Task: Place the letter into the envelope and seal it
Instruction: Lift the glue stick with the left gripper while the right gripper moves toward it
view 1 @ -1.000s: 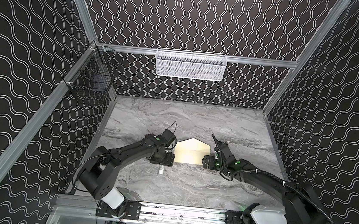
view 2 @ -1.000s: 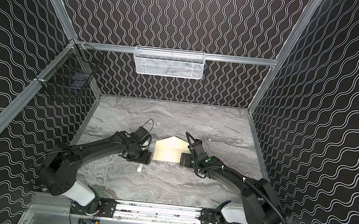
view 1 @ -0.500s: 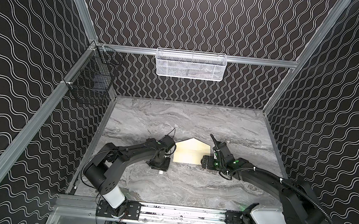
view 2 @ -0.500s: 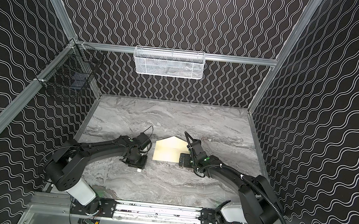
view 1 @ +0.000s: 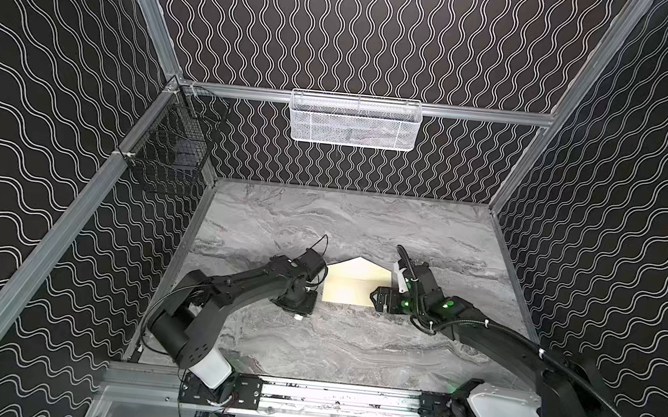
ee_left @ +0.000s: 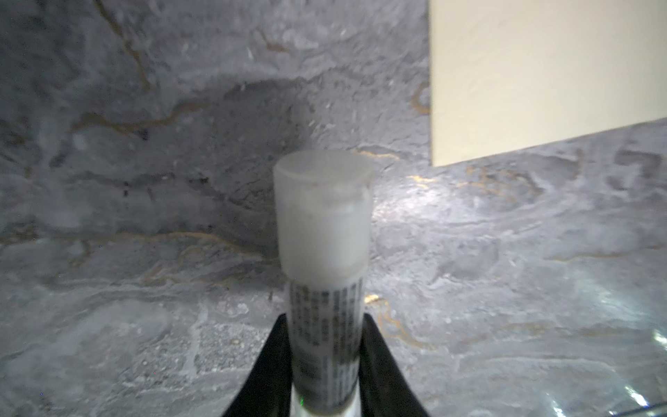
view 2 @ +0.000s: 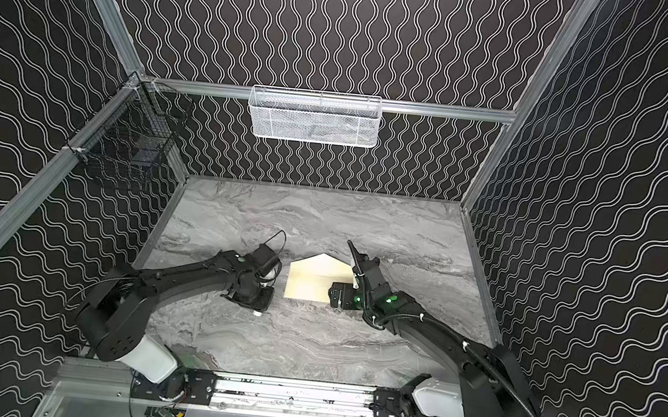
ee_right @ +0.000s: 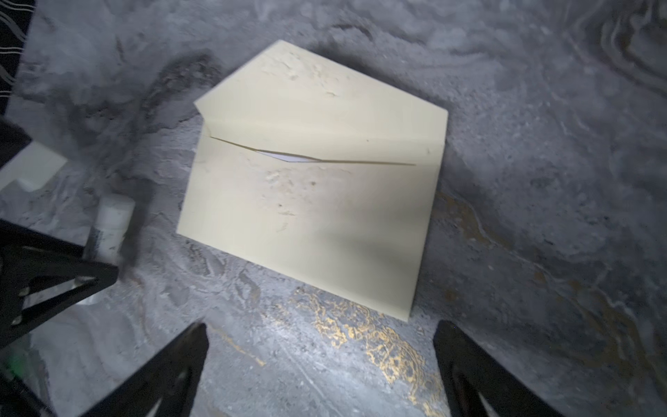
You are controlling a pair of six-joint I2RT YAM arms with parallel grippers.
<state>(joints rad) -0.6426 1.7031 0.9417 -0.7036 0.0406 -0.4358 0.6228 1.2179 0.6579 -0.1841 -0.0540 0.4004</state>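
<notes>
Sealing looks to be the step in hand. The envelope lies flat on the worktop with its pointed flap open. A white sliver of the letter shows in the envelope's mouth, so the letter sits inside. The flap is not yet folded down.

Just beside the envelope's left edge is a glue stick with its frosted cap on. The left jaws are clenched on its printed barrel, one finger pressed against each side. The capped end juts out near the envelope's near-left corner.

At the envelope's right edge the right jaws stand spread wide with nothing between them. From the top views I cannot tell whether they touch the paper.

Judgement on the next move: the cap has to come off first, and the free right jaws are the likely puller. After that, glue goes along the flap, and the flap is folded over and pressed. The paper is thin and may slide under the stick, so one side should pin the envelope.
</notes>
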